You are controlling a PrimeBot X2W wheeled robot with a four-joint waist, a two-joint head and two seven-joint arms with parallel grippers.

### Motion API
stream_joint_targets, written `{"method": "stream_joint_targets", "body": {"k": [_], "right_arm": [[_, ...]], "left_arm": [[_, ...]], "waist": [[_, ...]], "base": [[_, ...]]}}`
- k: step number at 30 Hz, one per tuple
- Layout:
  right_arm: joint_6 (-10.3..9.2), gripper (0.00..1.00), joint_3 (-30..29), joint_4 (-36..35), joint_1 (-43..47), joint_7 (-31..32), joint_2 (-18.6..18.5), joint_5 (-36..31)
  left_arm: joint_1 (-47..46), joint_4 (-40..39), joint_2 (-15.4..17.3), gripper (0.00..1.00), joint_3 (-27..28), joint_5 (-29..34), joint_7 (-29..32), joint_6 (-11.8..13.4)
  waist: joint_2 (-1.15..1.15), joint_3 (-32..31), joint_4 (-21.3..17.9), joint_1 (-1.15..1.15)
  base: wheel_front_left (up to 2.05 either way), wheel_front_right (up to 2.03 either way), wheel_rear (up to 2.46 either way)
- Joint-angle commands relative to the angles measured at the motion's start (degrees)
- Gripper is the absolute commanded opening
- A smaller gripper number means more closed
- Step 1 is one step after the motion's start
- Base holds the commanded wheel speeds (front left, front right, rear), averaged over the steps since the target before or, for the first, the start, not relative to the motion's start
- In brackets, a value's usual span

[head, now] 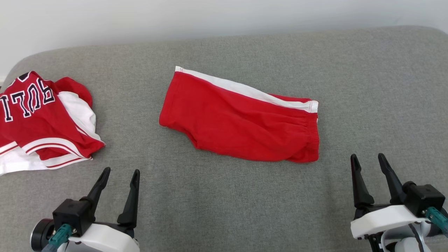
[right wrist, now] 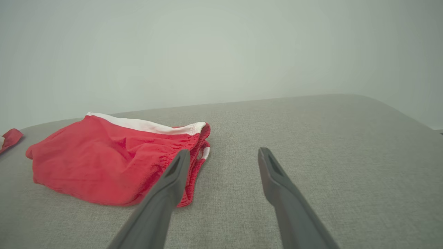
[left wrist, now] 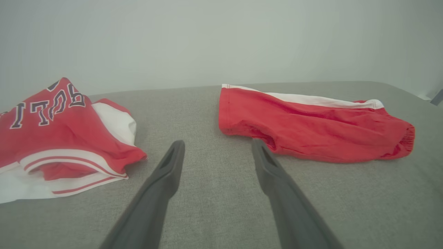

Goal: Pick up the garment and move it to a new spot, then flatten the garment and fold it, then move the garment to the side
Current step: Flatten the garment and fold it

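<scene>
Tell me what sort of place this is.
Probably a home-like room: a grey woven-fabric cushioned surface, like a bed or sofa, against a plain pale wall, with white-striped red shorts and a crumpled red-and-white lettered jersey on it.

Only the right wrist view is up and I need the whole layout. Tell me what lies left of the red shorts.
Observer: A crumpled red and white jersey with dark lettering, apart from the shorts.
Operator: Report the left hand.
Observer: The left hand is open, aimed at the bare grey cushion between the garments.
Operator: Check my right hand against the shorts.
Observer: The right hand is open, short of the waistband corner, not touching.
</scene>
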Motion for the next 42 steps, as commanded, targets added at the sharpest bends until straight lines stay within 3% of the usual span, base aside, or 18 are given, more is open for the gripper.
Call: {"method": "stream_joint_targets", "body": {"k": [1,8,21,36,42], "right_arm": [[-0.02,1.00,0.9,-0.7,0.2,-0.7,-0.2,1.1],[-0.02,1.00,-0.3,1.5,1.8,-0.7,-0.2,4.0],[-0.02,1.00,0.2,7.2,-0.6,-0.7,-0.2,7.2],[-0.02,1.00,5.4,20.9,-14.0,-0.7,-0.2,23.0],[-0.02,1.00,6.1,28.5,-19.9,0.8,-0.5,25.7]], "left_arm": [[-0.9,-1.3,1.2,1.00,2.8,0.9,-0.6,0.1],[2.2,0.7,-2.6,1.00,4.5,3.2,-0.6,-2.3],[1.8,4.8,-6.0,1.00,4.9,5.3,-0.6,-7.0],[-1.3,6.4,-8.5,1.00,4.8,7.5,-0.6,-10.3],[-1.9,6.8,-9.1,1.00,5.1,8.0,-0.6,-11.2]], "waist": [[0.00,-0.9,0.8,0.00],[0.00,-2.6,2.8,0.00],[0.00,-3.2,5.6,0.00],[0.00,-0.3,7.8,0.00],[0.00,0.9,8.3,0.00]], "base": [[0.00,0.00,0.00],[0.00,0.00,0.00],[0.00,0.00,0.00],[0.00,0.00,0.00],[0.00,0.00,0.00]]}}
